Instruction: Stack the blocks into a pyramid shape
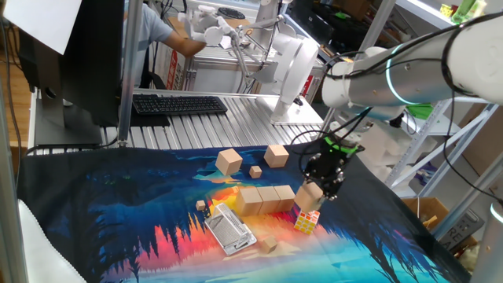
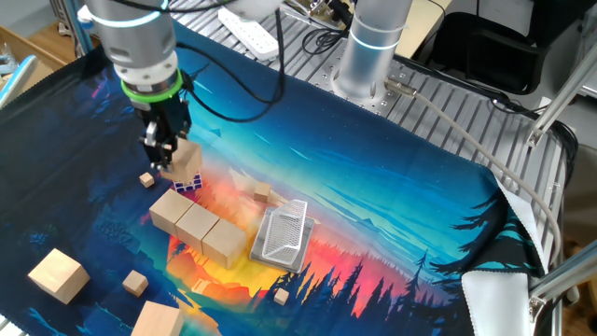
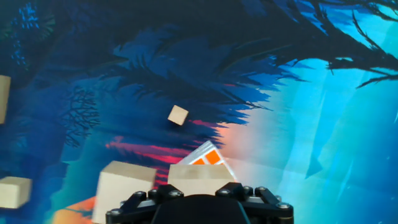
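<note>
1. Pointing straight down, the black two-finger gripper (image 1: 314, 191) clamps a plain light-tan wooden cube, the held block (image 2: 185, 155), between its jaws, lifted off the cloth.
2. Directly under the held block sits a multicoloured puzzle cube (image 1: 307, 221); whether the two touch cannot be told.
3. In the other fixed view, a row of three light-tan wooden blocks (image 2: 197, 227) lies face to face at about 5 o'clock from the gripper, resting on the cloth.
4. Two more loose light-tan wooden blocks lie apart from the row: one block (image 1: 229, 161) and a second block (image 1: 277, 156) sit at about 11 o'clock and 1 o'clock from the row in the one fixed view.
5. Tiny wooden cubes are scattered about; one tiny cube (image 3: 178, 115) shows at 12 o'clock above the gripper in the hand view.
6. A small silver metal grater (image 2: 283, 235) lies flat just beside the row's end.
7. Everything rests on a printed blue-and-orange forest cloth (image 2: 392, 187) covering the table.
8. A black keyboard (image 1: 179, 104) sits beyond the cloth's far edge.
</note>
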Controlling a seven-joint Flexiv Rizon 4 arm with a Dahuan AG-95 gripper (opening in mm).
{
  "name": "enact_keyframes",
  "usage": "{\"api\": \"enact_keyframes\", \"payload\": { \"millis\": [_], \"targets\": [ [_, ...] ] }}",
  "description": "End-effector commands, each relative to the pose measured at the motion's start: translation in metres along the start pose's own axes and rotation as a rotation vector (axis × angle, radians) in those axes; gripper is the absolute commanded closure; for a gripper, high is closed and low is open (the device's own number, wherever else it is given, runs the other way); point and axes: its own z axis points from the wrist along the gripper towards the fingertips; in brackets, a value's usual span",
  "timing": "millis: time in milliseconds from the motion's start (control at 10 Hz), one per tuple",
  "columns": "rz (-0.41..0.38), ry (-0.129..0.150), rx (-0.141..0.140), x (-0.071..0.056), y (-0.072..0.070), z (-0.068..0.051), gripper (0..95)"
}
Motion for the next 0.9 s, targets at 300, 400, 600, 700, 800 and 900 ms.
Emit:
{"api": "enact_keyframes", "payload": {
  "millis": [300,400,600,700,800,900],
  "targets": [
    [0.022,-0.015,0.01,0.016,0.018,-0.008,95.0],
    [0.017,-0.011,0.01,0.016,0.024,-0.011,95.0],
    [0.014,-0.009,0.009,0.013,0.034,-0.01,95.0],
    [0.005,-0.019,0.01,0.014,0.04,-0.008,95.0],
    [-0.001,-0.03,0.017,0.013,0.041,-0.009,95.0],
    [-0.005,-0.038,0.032,0.012,0.042,-0.01,95.0]
  ]
}}
